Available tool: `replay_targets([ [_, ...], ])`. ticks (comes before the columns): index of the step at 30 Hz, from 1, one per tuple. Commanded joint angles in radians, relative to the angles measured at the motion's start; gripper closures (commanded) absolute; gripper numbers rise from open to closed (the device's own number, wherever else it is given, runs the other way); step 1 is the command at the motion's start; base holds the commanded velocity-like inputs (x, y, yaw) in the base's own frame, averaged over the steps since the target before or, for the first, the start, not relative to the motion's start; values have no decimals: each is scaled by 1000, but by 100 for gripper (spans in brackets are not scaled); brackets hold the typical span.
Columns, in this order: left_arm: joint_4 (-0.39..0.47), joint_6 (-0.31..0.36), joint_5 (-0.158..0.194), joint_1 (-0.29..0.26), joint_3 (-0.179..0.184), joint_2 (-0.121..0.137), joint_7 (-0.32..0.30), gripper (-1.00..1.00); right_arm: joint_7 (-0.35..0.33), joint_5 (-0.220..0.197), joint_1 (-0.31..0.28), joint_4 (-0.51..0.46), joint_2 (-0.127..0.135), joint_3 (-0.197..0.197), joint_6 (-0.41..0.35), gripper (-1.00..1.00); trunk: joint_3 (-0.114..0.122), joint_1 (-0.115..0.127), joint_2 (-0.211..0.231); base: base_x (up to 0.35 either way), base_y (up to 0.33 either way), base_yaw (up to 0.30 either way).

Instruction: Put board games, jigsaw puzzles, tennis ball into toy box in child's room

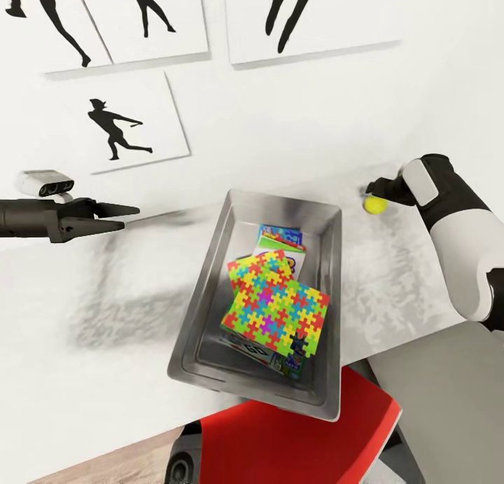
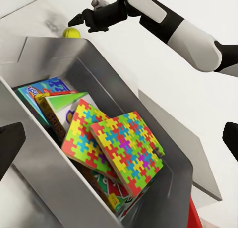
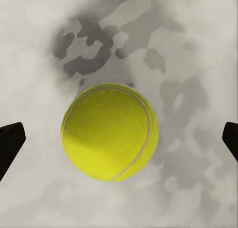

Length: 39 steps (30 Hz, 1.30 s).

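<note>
The grey toy box (image 1: 210,288) stands mid-table on the marbled table (image 1: 105,330). Inside lie two bright jigsaw puzzles (image 1: 280,303), stacked askew over board games: a blue one (image 1: 281,234) and a white and green one (image 2: 67,106). The yellow tennis ball (image 1: 375,204) rests on the table beyond the box's far right corner. My right gripper (image 1: 372,190) hovers over it, open, and the ball (image 3: 110,132) sits between the spread fingertips, untouched. My left gripper (image 1: 129,216) hangs open left of the box, facing it (image 2: 120,141).
Black silhouette pictures (image 1: 122,123) hang on the white wall behind the table. A red object (image 1: 294,435) sits below the table's near edge. The table's right edge (image 1: 427,330) runs under my right arm. Bare tabletop lies left of the box.
</note>
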<state>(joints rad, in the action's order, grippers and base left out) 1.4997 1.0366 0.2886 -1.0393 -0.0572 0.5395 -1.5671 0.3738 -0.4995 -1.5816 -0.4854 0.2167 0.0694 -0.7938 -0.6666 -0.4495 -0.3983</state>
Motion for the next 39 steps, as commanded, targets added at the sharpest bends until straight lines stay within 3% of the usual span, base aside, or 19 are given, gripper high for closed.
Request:
replay_targets([
  [1,0,11,0,-1,0,0,-4,-100,13,-10,-1,-1,1,7,-3,-100,-3,0,-2,0,0,0],
  [39,1,11,0,-1,0,2,-4,-100,16,-11,13,-18,-2,6,-3,-100,-66,0,-2,0,0,0],
])
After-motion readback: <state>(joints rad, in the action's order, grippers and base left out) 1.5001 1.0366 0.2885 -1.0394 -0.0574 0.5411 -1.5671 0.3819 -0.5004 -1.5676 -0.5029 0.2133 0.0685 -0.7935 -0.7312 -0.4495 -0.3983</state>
